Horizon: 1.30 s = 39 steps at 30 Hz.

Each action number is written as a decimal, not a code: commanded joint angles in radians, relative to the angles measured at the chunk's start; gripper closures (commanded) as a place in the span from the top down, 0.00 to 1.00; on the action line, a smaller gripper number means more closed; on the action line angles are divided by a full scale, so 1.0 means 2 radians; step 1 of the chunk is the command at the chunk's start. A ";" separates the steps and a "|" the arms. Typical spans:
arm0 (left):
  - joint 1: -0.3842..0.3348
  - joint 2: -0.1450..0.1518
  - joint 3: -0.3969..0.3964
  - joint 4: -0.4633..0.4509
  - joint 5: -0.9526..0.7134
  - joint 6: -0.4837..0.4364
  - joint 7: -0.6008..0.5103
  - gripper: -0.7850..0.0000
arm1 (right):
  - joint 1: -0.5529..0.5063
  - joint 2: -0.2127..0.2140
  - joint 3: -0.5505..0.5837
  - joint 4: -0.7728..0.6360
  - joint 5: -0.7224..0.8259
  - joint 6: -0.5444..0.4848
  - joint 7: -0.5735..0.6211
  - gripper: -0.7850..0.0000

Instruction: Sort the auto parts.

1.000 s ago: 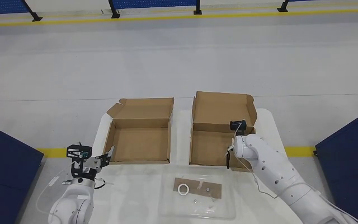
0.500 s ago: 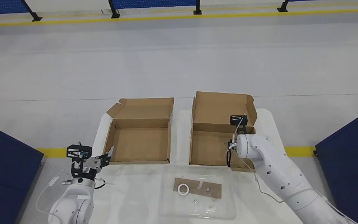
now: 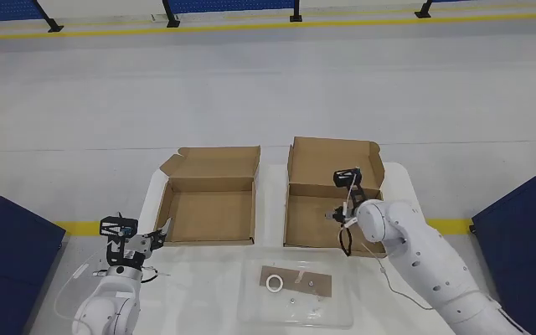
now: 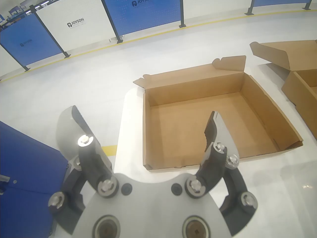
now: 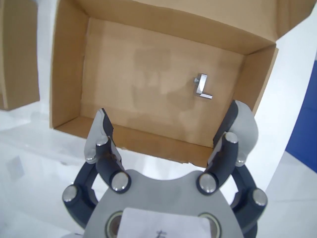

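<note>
Jaws gape wide and empty on the left gripper point(image 4: 144, 112) and on the right gripper point(image 5: 170, 111), the latter poised at the near wall of the cardboard box point(image 5: 70, 63) whose floor holds the L-shaped metal bracket point(image 5: 202, 89), likely light, rigid, slick, best pinched across one flat leg.

Brand logos point(image 4: 142, 0) on partition panels point(image 4: 153, 18)

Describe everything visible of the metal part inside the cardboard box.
The L-shaped metal part is small, shiny and silvery, with a short stub at one end. It lies flat on the floor of the cardboard box, clear of the walls. Nothing touches it; the open right hand hangs above, apart.
</note>
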 commanded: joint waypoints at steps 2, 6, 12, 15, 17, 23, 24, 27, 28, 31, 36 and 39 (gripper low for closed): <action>0.000 0.000 0.000 0.000 0.000 0.000 0.000 1.00 | -0.014 0.008 0.016 -0.040 0.006 -0.081 0.034 1.00; 0.000 0.000 0.000 0.000 0.000 0.000 0.000 1.00 | -0.015 0.008 0.018 -0.044 0.004 -0.090 0.035 1.00; 0.000 0.000 0.000 0.000 0.000 0.000 0.000 1.00 | -0.015 0.008 0.018 -0.044 0.004 -0.090 0.035 1.00; 0.000 0.000 0.000 0.000 0.000 0.000 0.000 1.00 | -0.020 0.009 0.013 -0.055 -0.001 -0.109 0.022 1.00; 0.000 0.000 0.000 0.000 0.000 0.000 0.000 1.00 | -0.024 0.010 0.011 -0.075 0.002 -0.142 0.030 1.00; 0.000 0.000 0.000 0.000 0.000 0.000 0.000 1.00 | -0.008 0.013 0.013 -0.107 0.048 -0.238 0.094 1.00; 0.000 0.000 0.000 0.000 0.000 0.000 0.000 1.00 | -0.006 0.013 0.011 -0.109 0.052 -0.246 0.105 1.00; 0.000 0.000 0.000 0.000 0.000 0.000 0.000 1.00 | 0.003 0.012 0.002 -0.112 0.060 -0.254 0.126 1.00; 0.000 0.000 0.000 0.000 0.000 0.000 0.000 1.00 | 0.006 0.012 -0.001 -0.113 0.067 -0.259 0.133 1.00; 0.000 0.000 0.000 0.000 0.000 0.000 0.000 1.00 | 0.015 0.010 -0.012 -0.113 0.085 -0.272 0.153 1.00; 0.000 0.000 0.000 0.000 0.000 0.000 0.000 1.00 | 0.021 0.012 -0.043 -0.103 0.093 -0.316 0.153 1.00; 0.000 0.000 0.000 0.000 0.000 0.000 0.000 1.00 | 0.021 0.012 -0.043 -0.103 0.093 -0.316 0.153 1.00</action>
